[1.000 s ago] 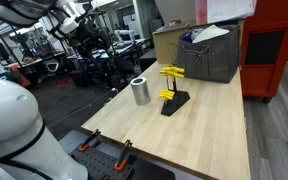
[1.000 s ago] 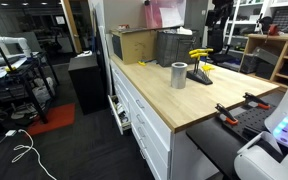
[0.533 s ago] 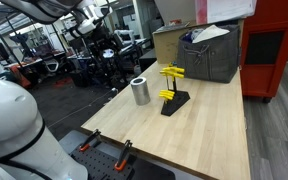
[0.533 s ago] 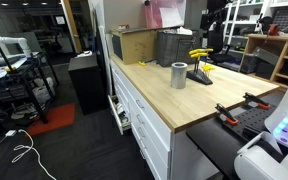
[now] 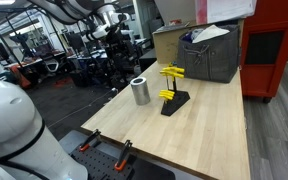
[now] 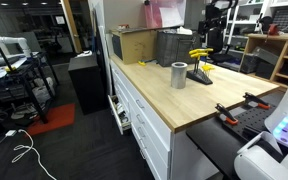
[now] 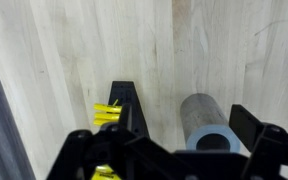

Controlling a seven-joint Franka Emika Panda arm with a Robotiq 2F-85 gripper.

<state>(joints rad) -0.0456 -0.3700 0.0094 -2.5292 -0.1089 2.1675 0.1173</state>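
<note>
Wrist view: the table [image 7: 44,60] is seen from straight above, and the gripper [image 7: 162,140] is held high over it with its jaws spread wide. Nothing is grasped between them. Its fingers [image 7: 248,125] are seen as dark shapes at the lower edge of the picture, one at each side.

Two things are framed between them on the wood below: a stand [image 7: 124,100] and a cup [image 7: 206,125]. The stand is black, and yellow pegs [image 7: 106,110] are set across its post. The cup is a grey metal cylinder, stood upright, and its open mouth is looked into from above. It is placed just beside the stand but apart from it, with a strip of bare wood left between them. Neither is touched by the gripper.

In both exterior views the same pair is found standing on the light wooden top, well below the arm. In an exterior view the cup [image 5: 140,91] is seen nearer the table's side edge and the stand [image 5: 172,97] further in.

At the far end of the table a grey bin [image 5: 212,58] and a brown box [image 5: 169,42] are set side by side; whether they touch cannot be told. White papers [image 5: 209,33] are seen lying in the bin. Clamps [image 5: 122,152] with red-orange grips are seen at the near edge.
</note>
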